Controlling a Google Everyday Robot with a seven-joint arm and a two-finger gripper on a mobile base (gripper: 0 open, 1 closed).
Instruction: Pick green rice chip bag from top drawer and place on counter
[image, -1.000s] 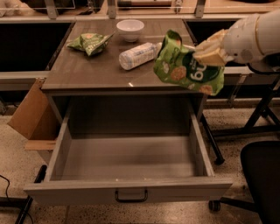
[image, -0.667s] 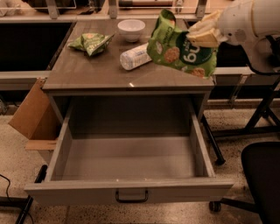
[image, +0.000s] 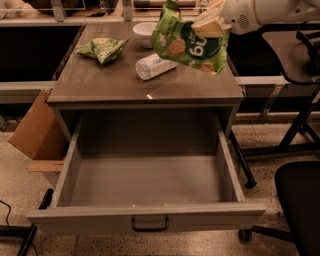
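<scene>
The green rice chip bag (image: 189, 42), glossy green with white lettering and pictured tan chips, hangs in the air above the right rear part of the counter (image: 100, 80). My gripper (image: 209, 26) is shut on the bag's right upper edge, and the white arm reaches in from the upper right. The top drawer (image: 145, 220) is pulled fully open below the counter, with nothing visible inside. Its small dark pull handle (image: 149, 224) faces the front.
On the counter lie a smaller wrinkly light-green bag (image: 102, 48) at the back left, a white bottle on its side (image: 153, 66) in the middle, and a white bowl (image: 145, 30) at the back. A cardboard box (image: 35, 132) stands left; a black chair (image: 300, 200) stands right.
My gripper has carried the bag up and to the left, from beside the counter's right edge to above the counter's rear right area. The drawer has not moved.
</scene>
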